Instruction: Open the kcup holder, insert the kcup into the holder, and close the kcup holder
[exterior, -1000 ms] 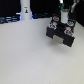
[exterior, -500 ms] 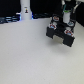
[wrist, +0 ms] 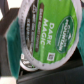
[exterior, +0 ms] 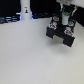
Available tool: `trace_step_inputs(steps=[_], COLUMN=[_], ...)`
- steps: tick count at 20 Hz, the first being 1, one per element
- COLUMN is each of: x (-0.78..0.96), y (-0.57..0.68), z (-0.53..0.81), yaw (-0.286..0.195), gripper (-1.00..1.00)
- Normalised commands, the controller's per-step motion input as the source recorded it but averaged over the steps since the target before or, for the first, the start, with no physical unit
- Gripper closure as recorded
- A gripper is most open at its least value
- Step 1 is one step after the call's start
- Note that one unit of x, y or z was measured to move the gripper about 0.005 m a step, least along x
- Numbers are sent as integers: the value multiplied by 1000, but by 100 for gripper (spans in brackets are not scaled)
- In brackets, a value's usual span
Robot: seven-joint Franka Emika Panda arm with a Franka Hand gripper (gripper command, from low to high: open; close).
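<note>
The kcup holder is a black boxy block with red and white details, at the exterior view's upper right on the white table. My gripper hangs right over its top, holding something small with green on it. In the wrist view the kcup fills the frame, its green and white "Dark Magic" lid facing the camera, held between my teal fingers. The holder's inside is hidden by the pod.
A white bottle-shaped post stands at the back on the exterior view's left, by a dark strip along the table's far edge. The white table spreads in front.
My gripper with the kcup stays over the holder; it appears to have shifted only slightly, and the small earlier frames do not show more.
</note>
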Motion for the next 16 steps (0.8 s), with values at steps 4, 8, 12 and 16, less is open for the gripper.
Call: trace_step_inputs(steps=[4, 8, 12, 16], x=[-66, -27, -87, -170], y=[-2, -62, -242, -296], z=[-229, -20, 264, 209], yaw=[34, 1, -5, 0], gripper=[100, 100, 100, 100])
